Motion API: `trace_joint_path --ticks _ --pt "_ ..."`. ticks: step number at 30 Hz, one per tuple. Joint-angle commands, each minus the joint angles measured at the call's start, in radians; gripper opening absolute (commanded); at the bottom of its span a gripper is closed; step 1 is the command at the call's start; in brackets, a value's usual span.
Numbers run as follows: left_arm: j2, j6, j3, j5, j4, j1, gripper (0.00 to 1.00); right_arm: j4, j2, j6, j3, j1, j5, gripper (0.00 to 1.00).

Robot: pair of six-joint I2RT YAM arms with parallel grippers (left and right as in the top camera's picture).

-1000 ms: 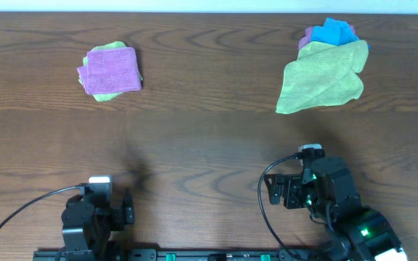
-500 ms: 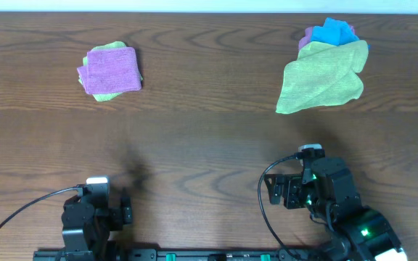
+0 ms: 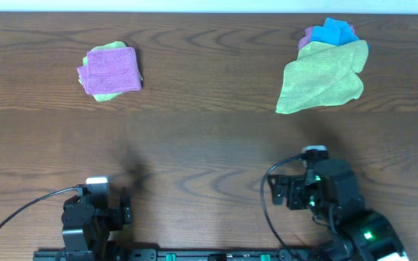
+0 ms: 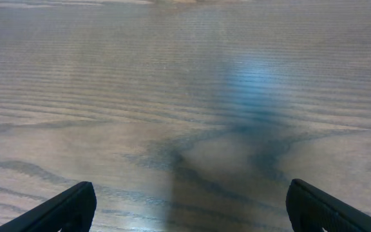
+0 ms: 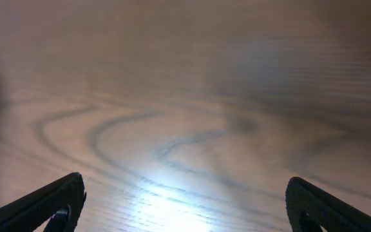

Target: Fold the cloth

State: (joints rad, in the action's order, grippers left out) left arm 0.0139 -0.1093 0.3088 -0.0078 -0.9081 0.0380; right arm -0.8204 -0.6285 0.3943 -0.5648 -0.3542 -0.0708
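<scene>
A crumpled green cloth [image 3: 322, 83] lies at the back right of the wooden table, on top of a pile with a blue cloth [image 3: 337, 32] and a purple cloth [image 3: 309, 35]. At the back left, a folded purple cloth [image 3: 111, 69] sits on a folded green one [image 3: 106, 95]. My left gripper [image 3: 96, 206] is at the front left edge, open and empty, over bare wood [image 4: 185, 206]. My right gripper [image 3: 307, 185] is at the front right, open and empty, over bare wood [image 5: 185, 206]. Neither wrist view shows any cloth.
Black cables loop beside both arm bases along the front edge [image 3: 267, 210]. Bare brown wood [image 3: 209, 145] stretches between the two cloth piles and the arms.
The right arm has barely moved. The left arm and the cloths have not moved.
</scene>
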Motion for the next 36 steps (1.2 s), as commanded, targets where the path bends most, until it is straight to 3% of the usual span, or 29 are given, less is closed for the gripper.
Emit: trace_joint_path --ticks 1,4,9,12,17,36 --pt "-0.010 -0.025 -0.033 -0.026 -0.029 -0.002 0.95 0.002 0.064 -0.021 0.027 0.086 0.102 0.99" --pt "-0.010 -0.025 -0.033 -0.026 -0.029 -0.002 0.95 0.054 0.180 -0.076 0.114 0.189 0.192 0.99" --pt "-0.010 -0.025 -0.033 -0.026 -0.029 -0.002 0.95 0.161 0.384 -0.267 0.316 0.291 0.145 0.99" --pt "-0.010 -0.025 -0.033 -0.026 -0.029 -0.002 0.95 0.174 0.480 -0.278 0.413 0.340 0.138 0.99" --pt "-0.010 -0.025 -0.033 -0.026 -0.029 -0.002 0.95 0.150 0.536 -0.386 0.408 0.364 0.134 0.99" --pt "-0.010 -0.025 -0.033 -0.026 -0.029 -0.002 0.95 0.091 0.623 -0.392 0.404 0.364 0.134 0.99"
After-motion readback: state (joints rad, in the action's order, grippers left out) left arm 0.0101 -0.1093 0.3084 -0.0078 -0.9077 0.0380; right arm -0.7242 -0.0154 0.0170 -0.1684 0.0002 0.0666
